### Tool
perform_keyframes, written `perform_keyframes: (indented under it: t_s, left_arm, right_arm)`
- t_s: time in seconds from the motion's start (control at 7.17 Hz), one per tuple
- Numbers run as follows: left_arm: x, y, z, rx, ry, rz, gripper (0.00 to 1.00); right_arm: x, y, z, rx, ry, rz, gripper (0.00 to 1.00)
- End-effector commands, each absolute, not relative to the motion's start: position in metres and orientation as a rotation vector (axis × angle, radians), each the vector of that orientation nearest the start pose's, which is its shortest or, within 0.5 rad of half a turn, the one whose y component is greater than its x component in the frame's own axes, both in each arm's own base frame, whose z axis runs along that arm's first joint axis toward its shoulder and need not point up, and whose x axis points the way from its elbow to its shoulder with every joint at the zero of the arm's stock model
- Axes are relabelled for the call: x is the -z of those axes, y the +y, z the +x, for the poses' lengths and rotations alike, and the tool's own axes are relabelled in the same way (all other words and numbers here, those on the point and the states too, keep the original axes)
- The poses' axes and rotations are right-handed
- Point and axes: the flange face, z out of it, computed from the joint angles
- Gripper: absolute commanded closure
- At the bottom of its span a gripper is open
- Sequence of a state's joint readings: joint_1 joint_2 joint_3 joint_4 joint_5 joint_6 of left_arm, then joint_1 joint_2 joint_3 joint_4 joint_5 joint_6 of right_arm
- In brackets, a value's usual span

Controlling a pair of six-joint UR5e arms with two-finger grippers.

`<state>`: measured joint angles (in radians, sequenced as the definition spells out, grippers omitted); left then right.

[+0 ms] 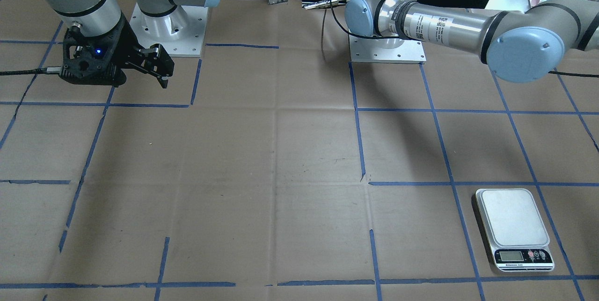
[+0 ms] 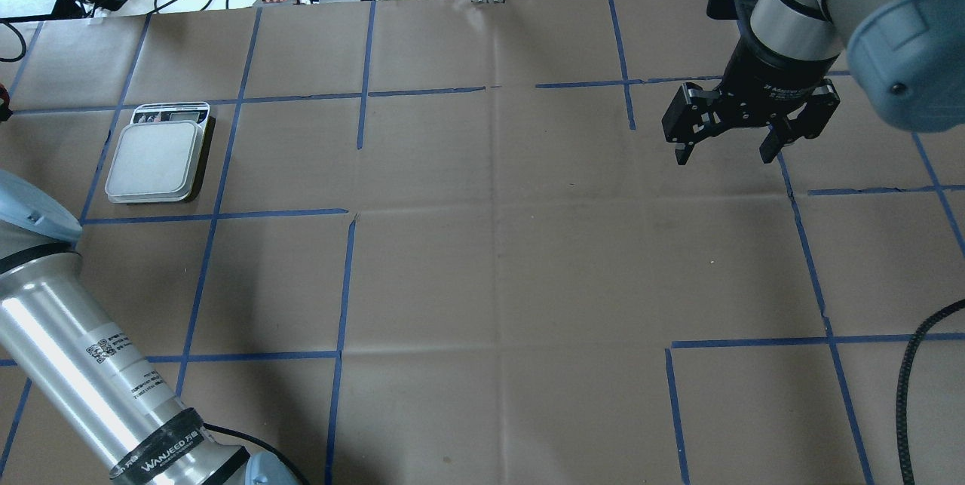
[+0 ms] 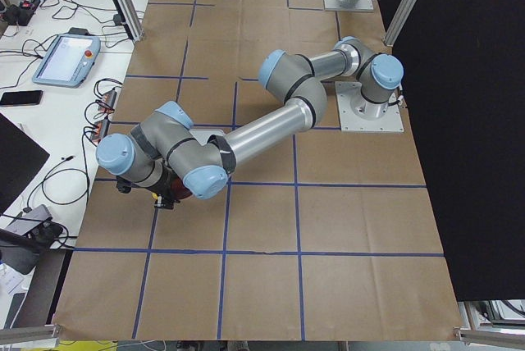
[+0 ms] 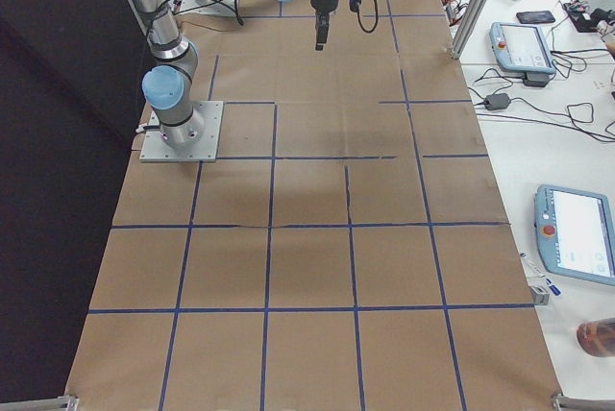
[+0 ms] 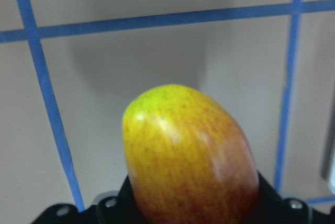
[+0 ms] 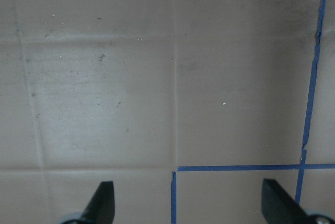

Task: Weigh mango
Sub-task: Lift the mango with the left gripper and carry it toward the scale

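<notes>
Mango [image 5: 191, 156] is riding clamped in the left gripper [image 3: 168, 197], not yet on the bare kitchen scale [image 2: 157, 161], while the right gripper [image 2: 725, 157] is hanging open.

Yellow-green mango [image 5: 191, 156] blushing red; brown table [image 2: 528, 244], blue grid lines.

Robot lab: tape-gridded table [image 2: 528, 259], teach pendants [image 4: 578, 246]

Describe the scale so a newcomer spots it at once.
On the brown-paper table with its blue tape grid, look to the robot's left side, toward the edge far from the robot. The scale lies flat inside one tape square: a pale grey, rounded-corner platform with a small display strip at its far end, unlike the bare paper around it.
</notes>
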<state>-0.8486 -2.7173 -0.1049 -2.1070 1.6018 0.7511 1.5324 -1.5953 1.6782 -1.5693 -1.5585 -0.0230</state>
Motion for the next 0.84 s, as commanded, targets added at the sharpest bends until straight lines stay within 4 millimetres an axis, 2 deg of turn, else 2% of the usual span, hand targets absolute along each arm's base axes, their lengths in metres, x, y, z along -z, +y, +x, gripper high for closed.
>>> perform_keyframes:
  t_s: [0.0, 0.28, 0.42, 0.7]
  left_arm:
    - [-0.346, -0.729, 0.421, -0.306, 3.281, 0.01, 0.83]
    - [-0.328, -0.761, 0.361, -0.383, 3.265, -0.099, 0.85]
    - [-0.321, -0.764, 0.35, -0.427, 3.277, -0.099, 0.86]
    - [-0.306, -0.765, 0.35, -0.472, 3.287, -0.099, 0.88]
  right_arm:
    - [-0.447, -0.476, 0.116, -0.131, 3.124, 0.025, 0.0]
    - [-0.447, -0.476, 0.116, -0.131, 3.124, 0.025, 0.0]
    - [-0.447, -0.476, 0.116, -0.131, 3.124, 0.025, 0.0]
    - [-0.447, -0.476, 0.116, -0.131, 3.124, 0.025, 0.0]
